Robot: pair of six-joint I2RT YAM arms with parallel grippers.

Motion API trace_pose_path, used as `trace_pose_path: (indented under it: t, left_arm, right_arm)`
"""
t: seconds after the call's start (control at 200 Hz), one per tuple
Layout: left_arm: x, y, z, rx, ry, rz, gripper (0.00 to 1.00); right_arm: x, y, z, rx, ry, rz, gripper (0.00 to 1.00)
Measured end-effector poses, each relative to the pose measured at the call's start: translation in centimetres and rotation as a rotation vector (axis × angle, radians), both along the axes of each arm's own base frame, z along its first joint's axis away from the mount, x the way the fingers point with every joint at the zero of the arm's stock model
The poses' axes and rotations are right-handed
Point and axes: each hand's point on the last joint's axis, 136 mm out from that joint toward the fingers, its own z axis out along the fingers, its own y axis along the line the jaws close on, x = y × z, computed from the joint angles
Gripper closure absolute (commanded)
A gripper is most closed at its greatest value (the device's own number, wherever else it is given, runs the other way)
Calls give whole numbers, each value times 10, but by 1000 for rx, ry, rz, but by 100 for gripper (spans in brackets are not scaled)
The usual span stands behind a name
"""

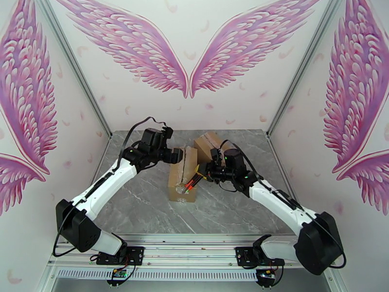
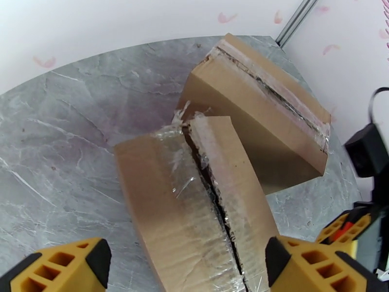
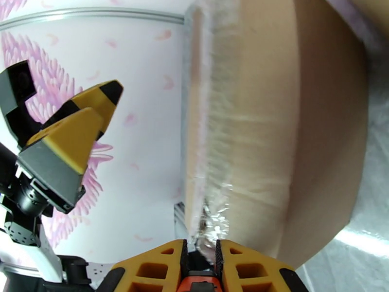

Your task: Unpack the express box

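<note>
Right gripper (image 3: 200,246) at bottom edge, yellow fingers (image 3: 155,268) drawn close together, holding a red and black cutting tool at the seam of a cardboard box. Crinkled clear tape (image 3: 216,217) runs along that seam and bunches just above the fingertips. Brown box (image 3: 301,118) fills the upper right. Grey marbled counter (image 3: 362,249) at lower right. Left gripper (image 3: 99,105) at left, yellow and black, clear of the box. White wall (image 3: 146,59) with pink feather marks behind; metal rail (image 3: 97,15) along the top.
</note>
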Motion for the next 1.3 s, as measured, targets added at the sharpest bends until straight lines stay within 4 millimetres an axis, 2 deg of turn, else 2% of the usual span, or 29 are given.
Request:
trace_pose_path:
  t: [0.075,0.15,0.265,0.365,0.485,0.69,0.815,0.969,1.049,1.144,1.219,1.299]
  left_arm:
    - [-1,0,3,11,-5,16,11]
    - [-3,4,-2,30,13,37,11]
    - [-4,12,-9,66,35,68,11]
    - [-7,15,-18,96,66,87,10]
    - [-11,13,-30,128,101,96,10]
    - [-18,14,-39,168,128,105,10]
    - [-19,16,-41,178,134,111,10]
    - [-22,17,-43,188,145,112,10]
    - [-24,18,-44,194,153,113,10]
    - [-26,19,-46,205,159,113,10]
    - [-27,19,-47,211,158,114,10]
    - [-29,20,-49,217,162,113,10]
  right_arm:
    - [-5,-14,19,-13,-67,-33,100]
    - [-10,-30,26,-20,-102,-79,100]
    - [-18,-57,13,-44,-90,-157,100]
    - [-22,-87,-17,-86,-33,-239,100]
    - [-25,-126,-66,-138,76,-356,100]
    - [-41,-160,-142,-180,260,-465,100]
    - [-47,-172,-171,-194,326,-520,100]
    - [-43,-186,-190,-212,351,-582,98]
    - [-40,-190,-201,-223,371,-599,87]
    - [-37,-191,-211,-230,393,-603,79]
    - [-35,-193,-215,-237,397,-610,57]
    - [-35,-197,-218,-264,399,-613,38]
